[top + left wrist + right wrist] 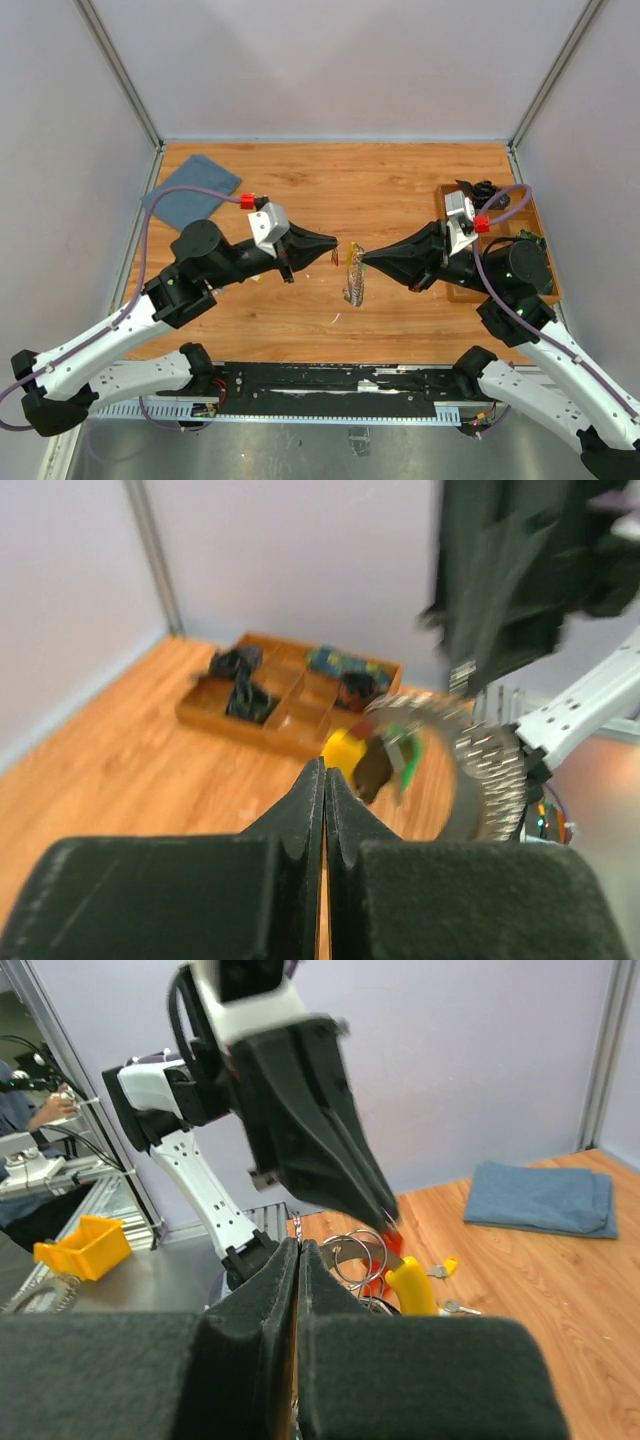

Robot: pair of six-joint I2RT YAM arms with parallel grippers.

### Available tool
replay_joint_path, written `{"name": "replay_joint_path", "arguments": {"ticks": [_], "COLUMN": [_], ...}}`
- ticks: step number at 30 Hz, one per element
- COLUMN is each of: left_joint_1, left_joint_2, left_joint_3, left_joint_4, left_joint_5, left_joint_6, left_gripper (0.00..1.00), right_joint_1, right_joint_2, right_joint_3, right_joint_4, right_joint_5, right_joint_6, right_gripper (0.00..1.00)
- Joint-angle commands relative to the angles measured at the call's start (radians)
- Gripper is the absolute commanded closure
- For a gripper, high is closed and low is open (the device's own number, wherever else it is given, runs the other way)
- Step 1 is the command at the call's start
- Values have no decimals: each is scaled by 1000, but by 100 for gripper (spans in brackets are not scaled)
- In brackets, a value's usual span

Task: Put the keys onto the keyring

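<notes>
- While you look from above, your left fingers and your right fingers point at each other over the middle of the bench, with the tips near but apart.
- Your left fingers are clenched. In the right wrist view a red key shows right at their tip and looks pinched there.
- Your right fingers are clenched too, on the thin wire of the keyring, which hangs down from their tip between the two arms.
- On the keyring you can see a dense fringe of small silver keys, a yellow tag and a green tag. The left wrist view is blurred at this place.
- The red key is just beside the wire of the keyring. I cannot tell whether it touches the wire.
- One small yellow-headed key lies loose on the bench, to the left of the keyring.
- A wooden tray with dark objects in its compartments stands at the right side, partly under your right arm.
- A blue cloth lies at the far left corner of the bench.
</notes>
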Motion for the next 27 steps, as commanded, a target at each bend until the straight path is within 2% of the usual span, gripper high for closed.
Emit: {"name": "replay_joint_path", "arguments": {"ticks": [1,8,15,18,22,27], "left_joint_1": [-2,1,36,45,45,45], "left_joint_2": [66,158,267,298,303,196], "left_joint_3": [-76,-260,-322,-334,-333,-305], "left_joint_4": [-155,-139,-140,-137,-138,-111], "left_joint_5": [-212,-321,-353,-362,-359,-308], "left_joint_6": [-101,-178,-203,-198,-191,-165], "left_gripper": [99,97,90,83,68,61], "right_joint_1": [10,9,10,10,10,10], "right_joint_2": [-34,-60,-78,-87,-99,-114], "right_joint_3": [71,76,73,70,72,68], "right_joint_4": [-176,-253,-301,-323,-356,-402], "right_joint_5": [18,43,59,67,75,98], "right_joint_6": [-169,-206,-220,-225,-237,-261], "right_gripper": [99,99,99,100,99,99]}}
